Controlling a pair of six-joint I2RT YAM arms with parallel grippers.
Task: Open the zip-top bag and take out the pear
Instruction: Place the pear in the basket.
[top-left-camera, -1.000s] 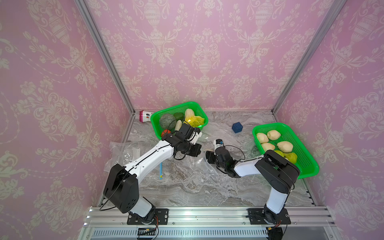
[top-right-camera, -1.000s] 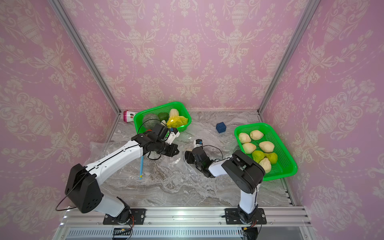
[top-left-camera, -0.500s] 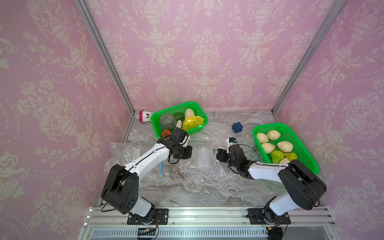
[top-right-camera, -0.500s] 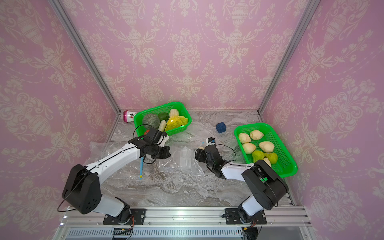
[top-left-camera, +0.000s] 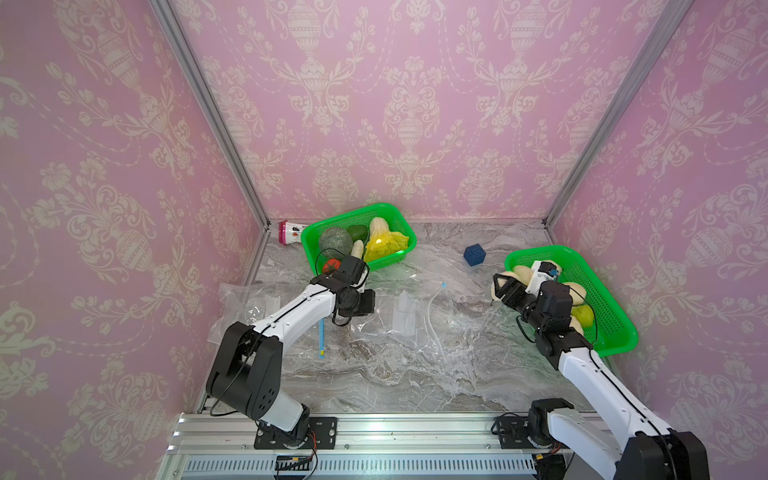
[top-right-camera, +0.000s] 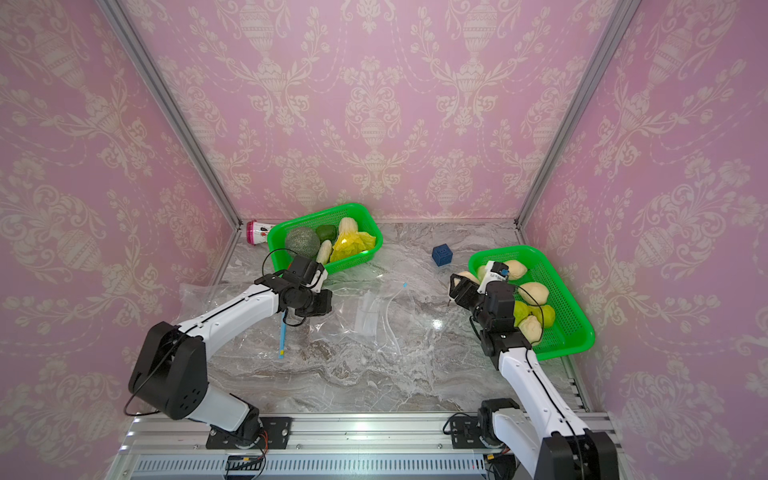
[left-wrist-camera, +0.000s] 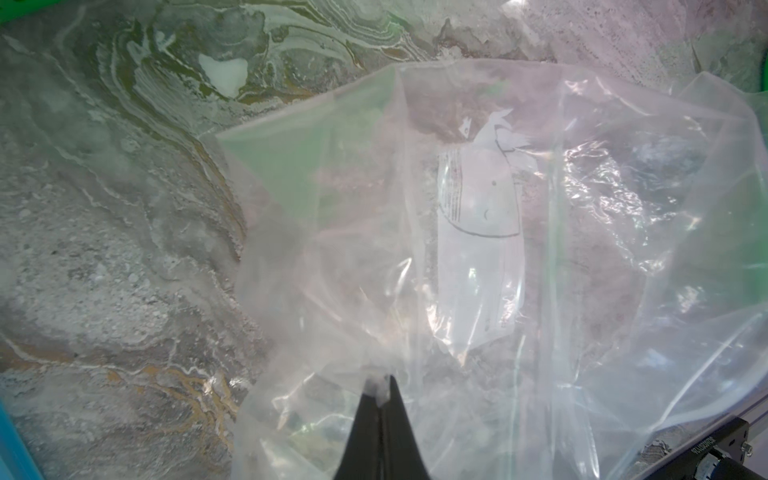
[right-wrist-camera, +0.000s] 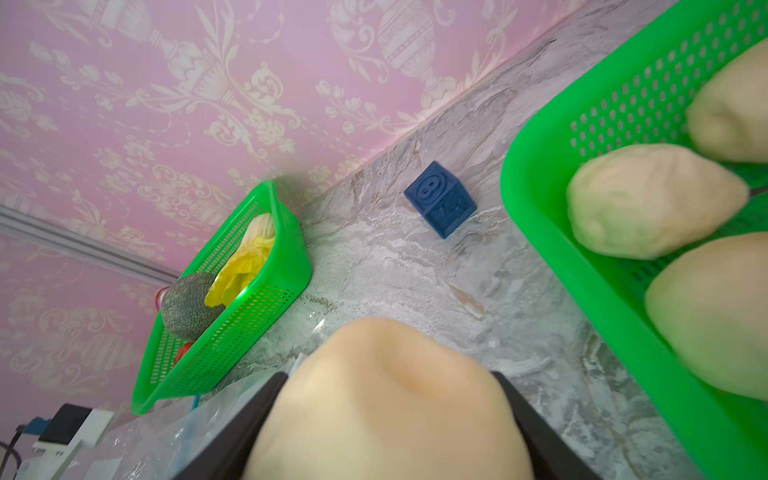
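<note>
Heads up: your right gripper (top-left-camera: 502, 289) is closed on the pear (right-wrist-camera: 386, 395), mid-right of frame beside the green basket (top-left-camera: 619, 345) — a fast swing could pop it loose — while your left gripper (left-wrist-camera: 380, 382) is pinched tight on the bag (top-left-camera: 401, 309) at centre.

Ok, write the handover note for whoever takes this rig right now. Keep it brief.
Left hand: shut, pinching an edge of the zip-top bag, which lies flattened on the table.
Right hand: closed on the pear, held up just outside the rim of the right basket, where other pears lie.
Done: the pear is out of the bag.
Left: set the pear down, probably in that basket, then let go of the bag.
</note>
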